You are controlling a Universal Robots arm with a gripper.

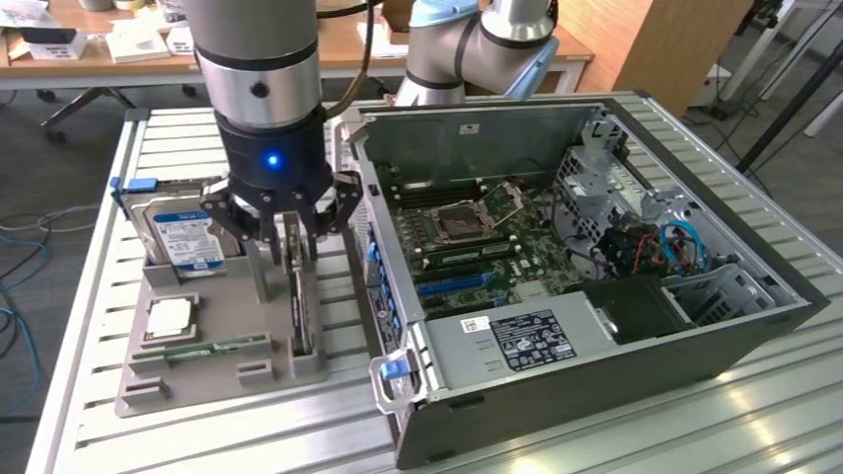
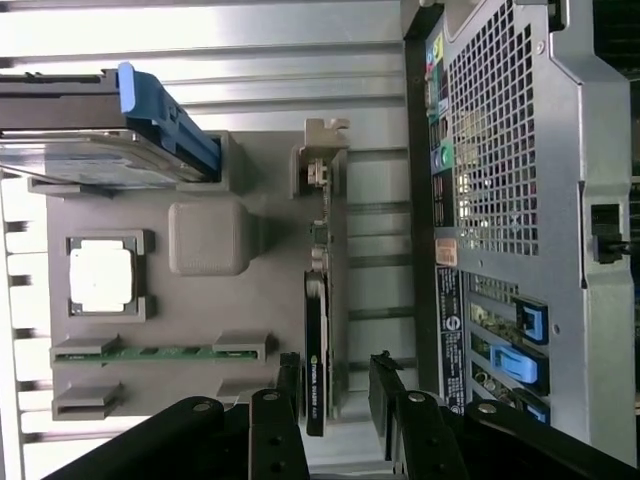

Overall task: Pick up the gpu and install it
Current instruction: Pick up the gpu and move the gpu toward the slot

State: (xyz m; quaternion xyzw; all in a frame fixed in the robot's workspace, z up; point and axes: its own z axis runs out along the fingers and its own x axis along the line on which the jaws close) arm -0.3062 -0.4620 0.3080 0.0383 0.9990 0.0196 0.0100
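1. Along the left edge of the exterior view a slatted table [image 1: 79, 326] [image 2: 250, 60] carries a grey tray [image 1: 224, 306] [image 2: 200, 310] at lower left
2. At the tray's upper-left corner a hard drive [image 1: 185, 235] [image 2: 90, 150] stands on edge, its blue label facing the camera
3. Below it in the frame a CPU [image 1: 172, 318] [image 2: 100, 275] lies flat in a square pocket, and below that a memory stick [image 1: 204, 348] [image 2: 160, 352] lies in its slot
4. Coming down from the top, left of centre, the arm [image 1: 257, 69] ends in the gripper [image 1: 292, 237] [image 2: 335, 370], which hangs over the tray's right side
5. Its jaws are part open and hold nothing; in the wrist view they stand one on each side of the gpu's line, and contact cannot be told
6. The gpu [image 1: 300, 306] [image 2: 316, 350] stands on edge in the slot along the tray's right edge, left of centre in the exterior view, just beside the case; its silver bracket is at the hard-drive end and its black face turns toward the CPU
7. Centre to right, the case [image 1: 554, 415] [image 2: 500, 150] lies open, side up
8. Inside, the motherboard [image 1: 488, 237] sits mid-frame with blue slots at its lower-left part
9. Below it, a power supply [image 1: 520, 336] with a dark label fills the case's lower part
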